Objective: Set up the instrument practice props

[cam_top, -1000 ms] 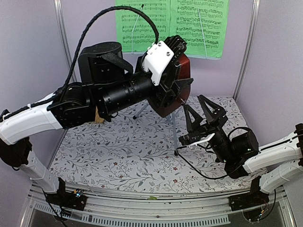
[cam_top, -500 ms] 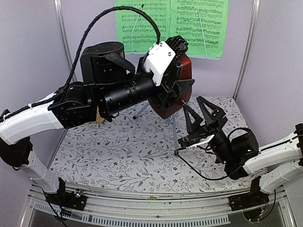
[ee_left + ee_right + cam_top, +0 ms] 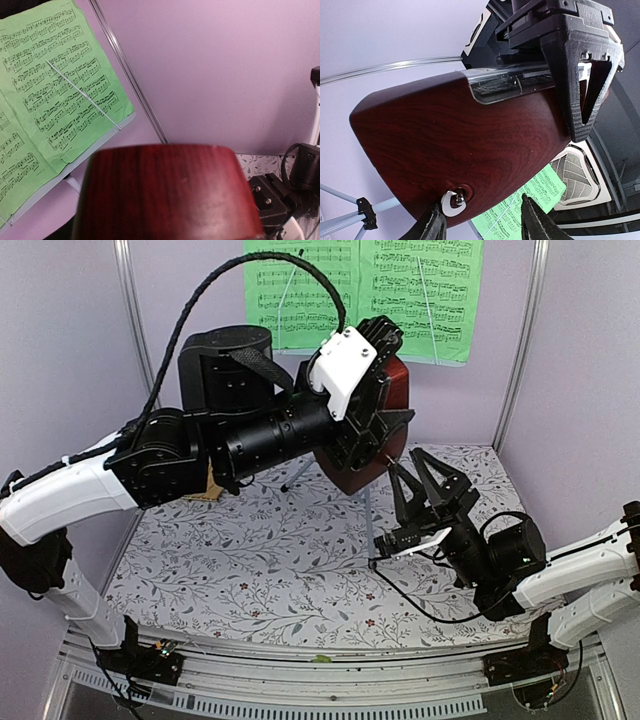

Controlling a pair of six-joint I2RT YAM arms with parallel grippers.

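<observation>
My left gripper (image 3: 372, 405) is shut on the dark reddish-brown metronome (image 3: 385, 440) and holds it in the air above the back of the table. The metronome fills the lower left wrist view (image 3: 167, 195), hiding my left fingers. My right gripper (image 3: 425, 480) is open and points up just below and right of it. In the right wrist view its fingertips (image 3: 432, 225) flank the metronome (image 3: 455, 145) near a silver winding key (image 3: 454, 201) without touching. The green sheet-music booklet (image 3: 365, 290) lies open on the music stand, whose silver legs (image 3: 300, 476) stand behind.
A floral cloth (image 3: 280, 560) covers the table. Purple walls with metal posts (image 3: 520, 350) close the back and sides. A tan thing (image 3: 210, 485) peeks out behind the left arm. A black cable (image 3: 410, 600) loops beneath my right gripper.
My left arm has moved the metronome slightly to the right. My right gripper has stayed close under the metronome, now closing.
</observation>
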